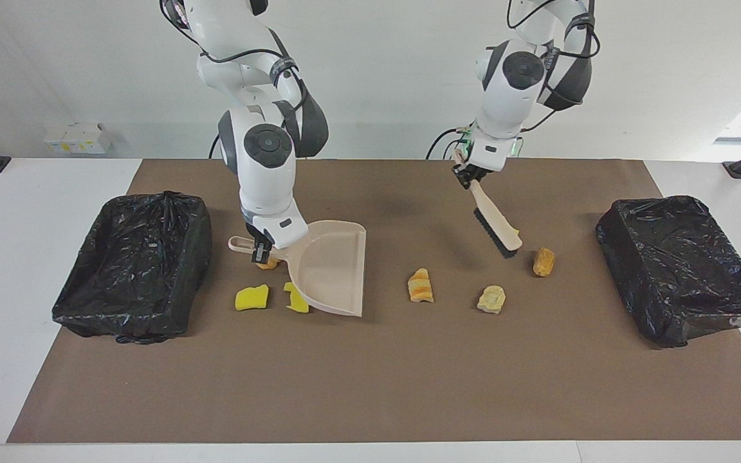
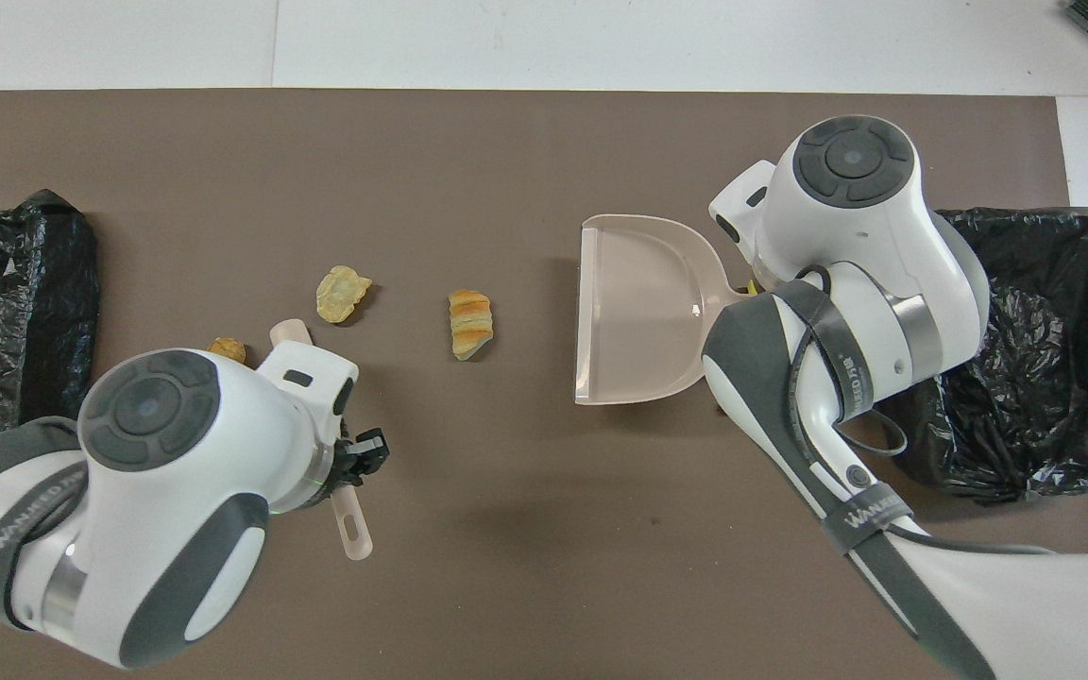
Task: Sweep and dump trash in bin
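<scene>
Holding the dustpan (image 1: 335, 267) by its handle in the right gripper (image 1: 260, 249), fingers clamped on it, open mouth turned toward the left arm's end of the table. Held in the air above the brown mat (image 1: 370, 386), though how high is hard to judge.

Gripping the brush (image 1: 498, 226) in the left gripper (image 1: 467, 175), closed on the handle, head slanting down in the air over a sponge scrap (image 1: 516, 232) that peeks out beside it.

Trash lying loose on the mat, none in the pan:
- yellow chunk (image 1: 251, 298) and a second chunk (image 1: 296, 299), the latter just beside the pan's back wall
- half-hidden pastry (image 1: 269, 263) under the right gripper
- croissant (image 1: 420, 285), beige lump (image 1: 491, 299) and brown roll (image 1: 543, 262) between pan and the bin (image 1: 679, 270) at the left arm's end

Second bin (image 1: 132, 270) at the right arm's end.
</scene>
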Available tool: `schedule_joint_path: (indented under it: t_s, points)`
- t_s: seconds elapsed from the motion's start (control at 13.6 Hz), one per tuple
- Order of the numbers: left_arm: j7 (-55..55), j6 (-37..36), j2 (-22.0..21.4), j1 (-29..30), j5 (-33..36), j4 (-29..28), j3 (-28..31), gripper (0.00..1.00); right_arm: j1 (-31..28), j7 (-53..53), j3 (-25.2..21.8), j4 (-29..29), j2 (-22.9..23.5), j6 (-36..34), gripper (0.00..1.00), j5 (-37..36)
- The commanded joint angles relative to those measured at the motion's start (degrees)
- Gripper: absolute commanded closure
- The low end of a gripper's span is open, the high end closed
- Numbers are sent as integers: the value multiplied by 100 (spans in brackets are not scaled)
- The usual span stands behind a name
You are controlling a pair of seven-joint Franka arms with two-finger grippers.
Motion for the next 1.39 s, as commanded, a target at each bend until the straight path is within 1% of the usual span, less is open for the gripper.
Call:
schedule_joint_path:
  t_s: [0.0,0.07,0.15,0.22,0.29,0.44,0.59,0.73,0.95,1.03,1.17,1.32]
  points:
    - [-51,-26,27,857,30,-36,-90,100,156,104,40,-241,-12,152,100,-176]
    - [2,88,10,1244,48,-141,-90,100,356,376,40,-267,41,152,100,-176]
    - [212,246,-52,1491,222,-308,-90,100,506,552,31,-259,137,152,100,-176]
    - [570,369,-113,1685,363,-553,-90,100,533,868,40,-259,234,196,100,-176]
    - [800,666,-140,1730,373,-869,-90,100,647,1193,40,-259,305,257,100,-167]
    - [890,1168,-88,1591,373,-1353,-116,100,727,1686,40,-267,384,293,100,-158]
    - [1362,1398,88,1362,365,-1329,-117,100,937,2090,40,-268,420,293,100,-123]
    - [2336,1425,219,1205,303,-1250,-134,100,1043,2897,49,-268,411,337,100,-79]
    - [3603,1636,378,757,-152,-1171,-134,100,1114,3015,49,-268,393,355,100,-70]
    - [3745,1636,379,573,-276,-1153,-134,100,1175,3024,57,-276,376,328,100,-70]
    - [3607,1619,378,133,-417,-1083,-125,100,1237,3033,57,-276,358,258,100,-70]
    - [3318,1391,440,96,-427,-820,-117,100,1237,3033,49,-285,349,249,100,-79]
